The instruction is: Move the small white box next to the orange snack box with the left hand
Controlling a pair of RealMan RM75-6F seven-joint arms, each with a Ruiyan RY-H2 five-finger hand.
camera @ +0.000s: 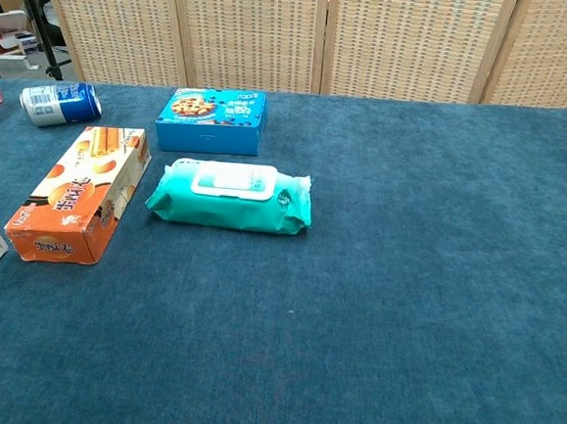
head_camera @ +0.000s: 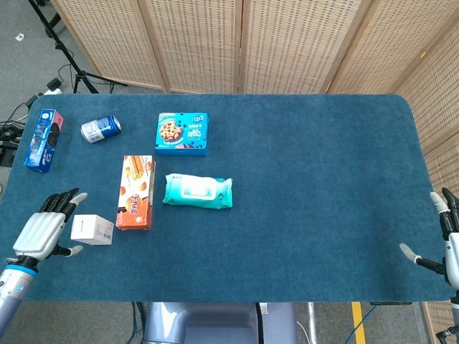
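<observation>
A: Where is the small white cardboard box (head_camera: 92,229) at this moment?

B: It lies at the lower left of the head view, on the blue carpet-covered desk (head_camera: 315,186), just beside the lower end of the long orange snack box (head_camera: 136,192). A thin gap may separate them; from this angle it is hard to tell. In the chest view only a corner of the white box shows, at the left edge.

A: And the left hand (head_camera: 44,233)?

B: It is just left of the white box, with the back of the hand facing up. The fingers (head_camera: 59,203) are stretched forward and close together, and the thumb points toward the box. Whether it touches the box, one cannot tell. It holds nothing.

A: The right hand (head_camera: 446,244)?

B: It is at the lower right edge, partly cut off, its fingers spread apart and holding nothing.

A: What else is on the desk?

B: A teal wet-wipes pack (head_camera: 198,191) right of the orange box, a blue cookie box (head_camera: 181,133) above it, a blue drink can (head_camera: 100,128) lying on its side, and a dark blue biscuit box (head_camera: 43,140) at the far left.
</observation>
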